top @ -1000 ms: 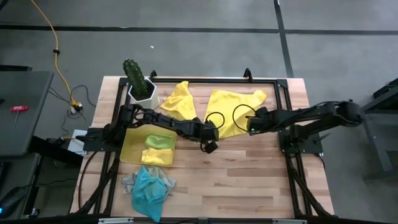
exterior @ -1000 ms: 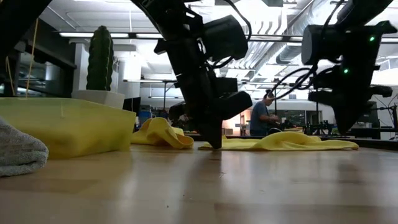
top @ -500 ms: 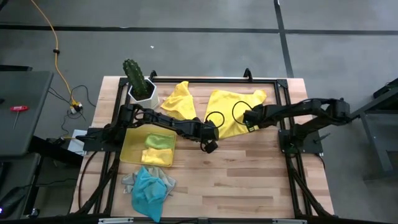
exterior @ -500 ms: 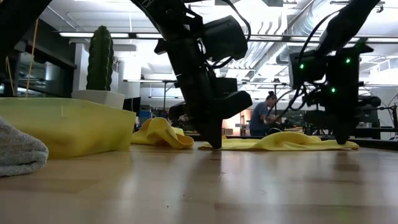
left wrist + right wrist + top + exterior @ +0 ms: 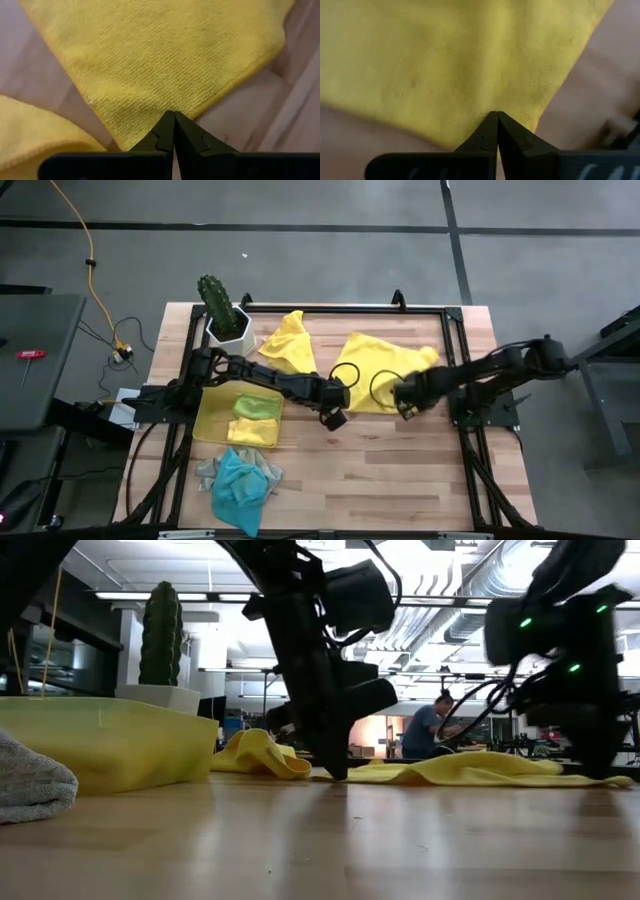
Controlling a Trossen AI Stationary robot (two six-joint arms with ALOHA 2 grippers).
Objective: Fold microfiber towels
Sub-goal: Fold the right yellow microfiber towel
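A: Where is the towel [image 5: 372, 370] being worked on?

B: It is spread on the table [image 5: 400, 470], toward the far side and right of centre. It is yellow, and its near edge is pinned at two points.

A: How is the left gripper [image 5: 336, 417] placed?

B: It is pressed down at the towel's near-left corner. In the left wrist view the fingers [image 5: 161, 136] are seen closed together, with the towel's edge pinched at their tips.

A: And the right gripper [image 5: 405, 409]?

B: It is set at the near-right edge of the same towel. In the right wrist view its fingers [image 5: 485, 134] are likewise closed, with yellow cloth caught at the tips.

A: What else is seen on the table?

B: A second yellow towel [image 5: 285, 340] is crumpled near the far edge, just beside a cactus [image 5: 216, 301] in a white pot. A yellow tray [image 5: 212, 420] is found on the left, with a lime towel [image 5: 256, 407] folded inside it. In front of the tray, a blue towel [image 5: 240, 485] is heaped over a grey towel [image 5: 207, 472].

A: Is anyone visible?

B: A person [image 5: 425, 730] is seen in the low view, far behind the table.
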